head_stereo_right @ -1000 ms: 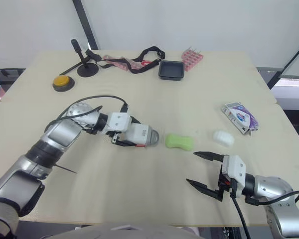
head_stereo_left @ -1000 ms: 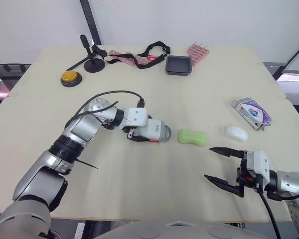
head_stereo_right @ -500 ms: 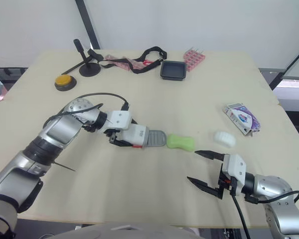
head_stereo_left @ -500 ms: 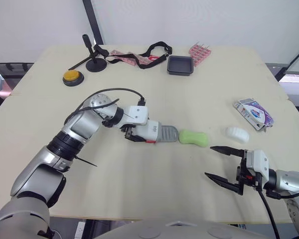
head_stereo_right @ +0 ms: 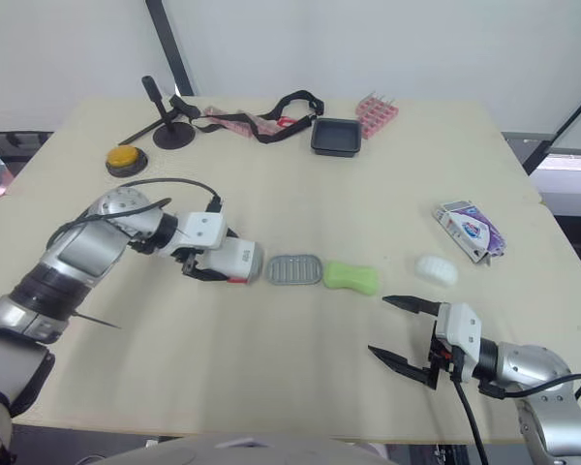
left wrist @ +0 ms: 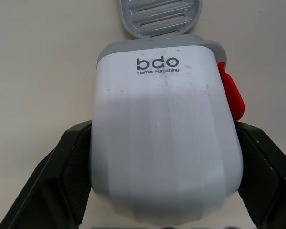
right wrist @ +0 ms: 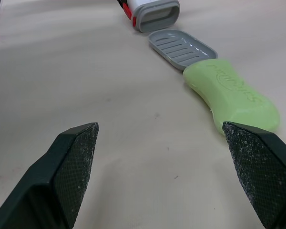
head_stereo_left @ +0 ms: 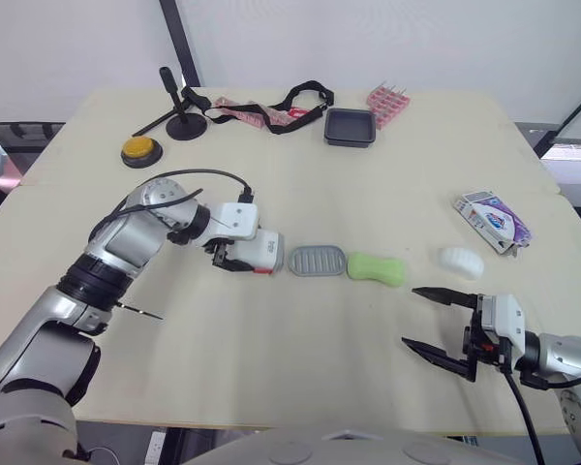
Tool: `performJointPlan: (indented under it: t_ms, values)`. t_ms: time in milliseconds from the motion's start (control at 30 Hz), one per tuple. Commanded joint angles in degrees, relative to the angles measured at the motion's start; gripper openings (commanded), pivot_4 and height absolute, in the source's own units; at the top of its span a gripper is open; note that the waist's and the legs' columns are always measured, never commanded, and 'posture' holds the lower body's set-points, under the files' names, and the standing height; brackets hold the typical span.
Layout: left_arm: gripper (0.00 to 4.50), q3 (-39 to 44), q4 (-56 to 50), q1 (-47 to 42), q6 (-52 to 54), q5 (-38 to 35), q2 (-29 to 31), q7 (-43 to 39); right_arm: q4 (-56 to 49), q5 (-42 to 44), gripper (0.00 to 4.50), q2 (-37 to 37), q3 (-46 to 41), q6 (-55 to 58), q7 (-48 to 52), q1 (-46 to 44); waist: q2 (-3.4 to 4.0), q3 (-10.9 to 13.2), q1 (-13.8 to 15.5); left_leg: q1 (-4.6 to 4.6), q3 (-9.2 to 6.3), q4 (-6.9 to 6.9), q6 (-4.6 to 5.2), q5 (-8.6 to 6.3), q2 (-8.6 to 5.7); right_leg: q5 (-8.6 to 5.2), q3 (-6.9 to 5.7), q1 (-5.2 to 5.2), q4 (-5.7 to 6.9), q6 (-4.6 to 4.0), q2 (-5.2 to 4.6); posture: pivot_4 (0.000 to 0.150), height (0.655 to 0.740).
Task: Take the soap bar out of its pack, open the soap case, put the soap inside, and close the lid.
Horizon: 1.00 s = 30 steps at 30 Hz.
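We are pinching the white shell of the soap case in our left claw, one black finger pressing on each side of it. Just past that claw's fingertips, the grey ribbed tray of the case is lying flat on the desk, out of the shell. Beyond the tray, the green soap is lying bare, nearly touching the tray's far end. Our right claw is hovering with its fingers spread wide and gripping nothing; the soap is lying ahead of it, a little apart. The purple and white pack is resting well off to that claw's outer side, with a white lump between pack and soap.

The desk is pale and plain, and a white wall is standing behind it. Far ahead of both claws, a black dish, a yellow button and a black strap are lying.

Through the left wrist view we are reading "bdo Home Furnishing" on the shell and seeing a red tab at its side. The right wrist view is facing the shell's open mouth
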Motion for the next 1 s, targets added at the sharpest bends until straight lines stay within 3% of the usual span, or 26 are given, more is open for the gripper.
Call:
performJointPlan:
  t_ms: [33, 200, 267, 533, 800, 933, 1000]
  values:
    - [3.48, 1.35, 0.36, 0.6, -1.53, -0.2, 0.67, -0.29, -0.26, 0.97, 4.48, -0.66, -0.42, -1.14, 0.47, -0.53, 0.0, 0.0, -0.01, 0.0, 0.0, 0.0, 0.0, 0.0, 0.0, 0.0, 0.0, 0.0, 0.0, 0.0, 0.0, 0.15, 0.74]
    - [3.48, 2.09, 2.38, 0.81, -2.65, -0.58, -0.42, 0.43, -0.29, 1.51, 4.48, -0.7, -0.58, -0.75, 0.54, -0.51, 0.0, 0.0, 0.0, 0.0, 0.0, -0.01, 0.0, 0.0, 0.0, 0.0, -0.01, 0.01, 0.0, 0.0, 0.0, 0.15, 0.74]
    - [4.49, 2.47, 3.31, 0.67, -2.99, -1.01, -0.63, 0.32, -0.36, 1.84, 4.5, -0.54, -0.78, -0.35, 0.2, -0.49, 0.0, 0.0, 0.02, 0.01, 0.0, 0.0, 0.0, 0.0, 0.0, 0.0, -0.01, 0.03, -0.01, 0.0, -0.01, 0.15, 0.74]
    - [4.49, 5.27, 4.39, 0.74, -4.93, -5.05, -0.12, -2.05, -1.17, 3.74, 4.5, 0.22, -1.53, 1.34, -1.55, -0.67, -0.01, 0.0, -0.04, 0.0, -0.01, -0.04, 0.0, 0.0, 0.01, 0.0, -0.02, 0.03, -0.06, 0.0, 0.0, 0.15, 0.74]
    - [4.49, 11.49, 2.27, 1.51, -2.55, -14.43, -0.24, -5.72, -2.56, 6.93, 4.5, 0.91, -2.45, 4.07, -4.46, -2.09, 0.0, 0.01, 0.01, 0.02, -0.01, -0.06, -0.01, 0.0, 0.01, 0.0, -0.03, 0.03, -0.06, 0.0, 0.0, 0.15, 0.74]
    - [4.49, 17.69, -6.61, 5.26, 2.74, -24.71, -2.36, -3.35, -2.96, 6.64, 4.5, 0.74, -2.22, 4.71, -5.23, -2.21, 0.01, 0.02, 0.02, 0.0, 0.0, -0.08, -0.02, -0.01, 0.0, 0.0, -0.05, 0.02, -0.13, 0.0, 0.0, 0.15, 0.74]
    - [4.49, 21.58, -15.17, 13.96, 4.81, -29.41, -3.78, 1.25, -3.88, 5.73, 4.5, -0.9, -2.42, 7.05, -6.97, -4.02, 0.03, 0.02, -0.14, -0.03, 0.0, -0.1, -0.05, -0.03, 0.0, 0.0, -0.06, 0.04, -0.17, 0.0, -0.01, 0.15, 0.74]
